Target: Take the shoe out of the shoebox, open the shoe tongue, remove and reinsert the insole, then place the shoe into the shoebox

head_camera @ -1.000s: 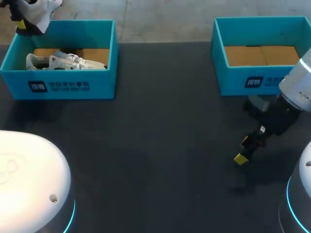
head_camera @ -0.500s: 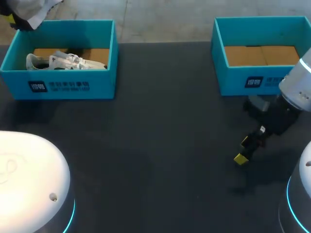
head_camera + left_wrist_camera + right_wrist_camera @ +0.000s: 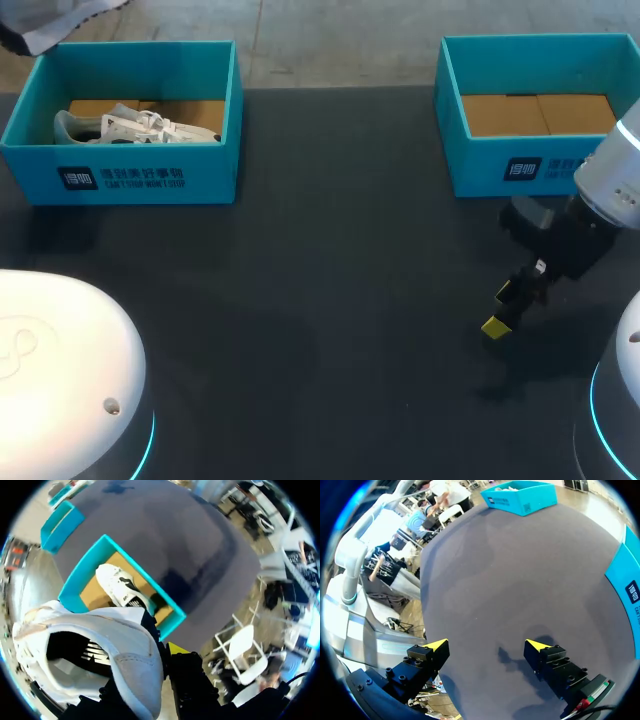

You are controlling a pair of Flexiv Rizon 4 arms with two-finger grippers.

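Lifting the shoe clear of its box is, we judge, the step in hand. The dark grey desk (image 3: 330, 300) carries a teal cardboard shoebox (image 3: 82, 571) well below our left pincer (image 3: 162, 652) and an empty teal shoebox (image 3: 520, 165) just beside our right pincer (image 3: 487, 647). The left pincer clamps a white fabric shoe (image 3: 115, 655) aloft; a second white shoe (image 3: 120, 587) lies in the box beneath. The right pincer hangs spread wide. Next, the shoe should come down within the right pincer's reach for opening the tongue. The shoe hides one left fingertip; the head view crops that arm.
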